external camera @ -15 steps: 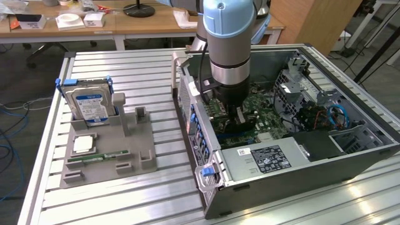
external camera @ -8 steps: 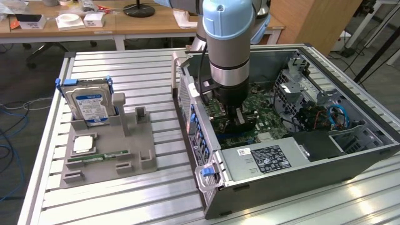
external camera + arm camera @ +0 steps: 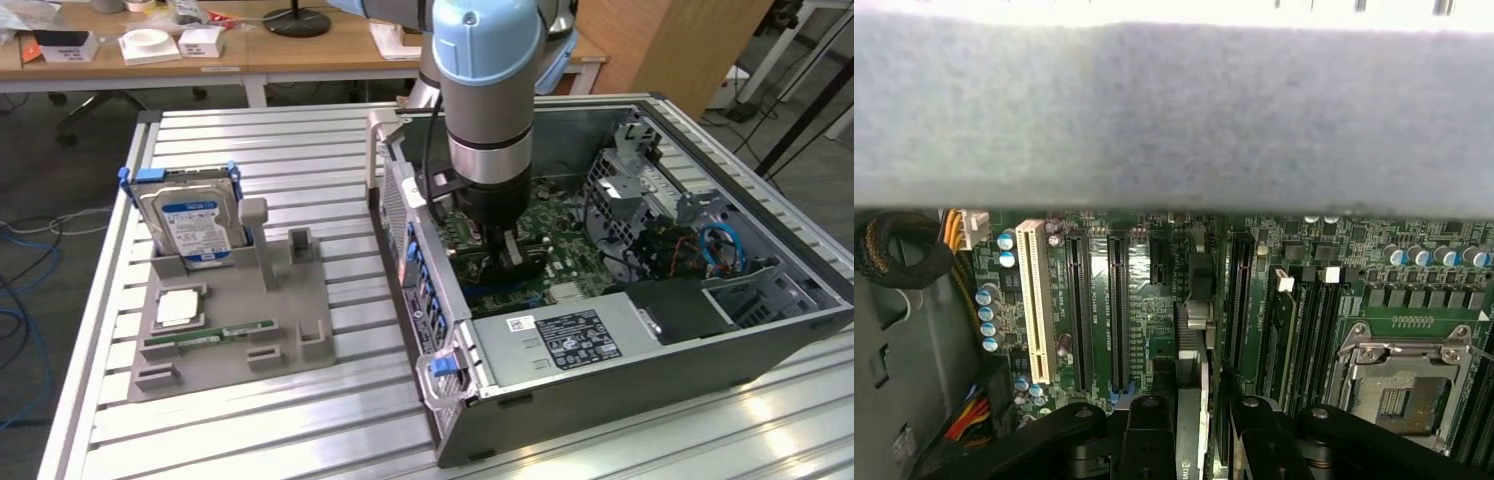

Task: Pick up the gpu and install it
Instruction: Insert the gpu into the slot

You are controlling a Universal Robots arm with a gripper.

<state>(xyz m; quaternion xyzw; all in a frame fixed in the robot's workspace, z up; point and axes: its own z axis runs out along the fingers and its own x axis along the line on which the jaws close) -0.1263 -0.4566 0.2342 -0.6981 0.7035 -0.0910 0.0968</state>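
Slatted aluminium makes up the near edge of the table [image 3: 267, 440], and on it lies one open computer case [image 3: 601, 400] on its side, its rear corner closest to me. One light blue and silver robot arm [image 3: 487, 90] reaches straight down into it.

Much is hidden. The arm's own body blocks the middle of the motherboard [image 3: 574, 255] in the exterior view, and the end effector [image 3: 514, 262] there is just a dark shape low in the case. From the wrist, a broad blurred grey band [image 3: 1174, 110] covers the upper half of the picture; I cannot tell what it is.

Below that band, the end effector [image 3: 1192, 440] shows two black fingers [image 3: 1144, 430] closed partway on the gpu [image 3: 1192, 370], which stands edge-on between them as a thin card directly over the motherboard's slots. Whether its lower edge is in a slot, I cannot tell.

On the board I count one white slot [image 3: 1034, 290], several long black slots [image 3: 1119, 300] and one bare processor socket [image 3: 1394, 385].

To the exterior view's left, one grey fixture [image 3: 287, 330] sits on the table, carrying one upright hard drive [image 3: 198, 225] with a blue and white label, one narrow green memory stick [image 3: 214, 335] lying flat, and one square chip [image 3: 180, 308].

One labelled power supply [image 3: 567, 335] fills the case's near end. Behind stand wooden tables [image 3: 320, 50] with small white boxes, and blue cable [image 3: 20, 300] trails on the floor.
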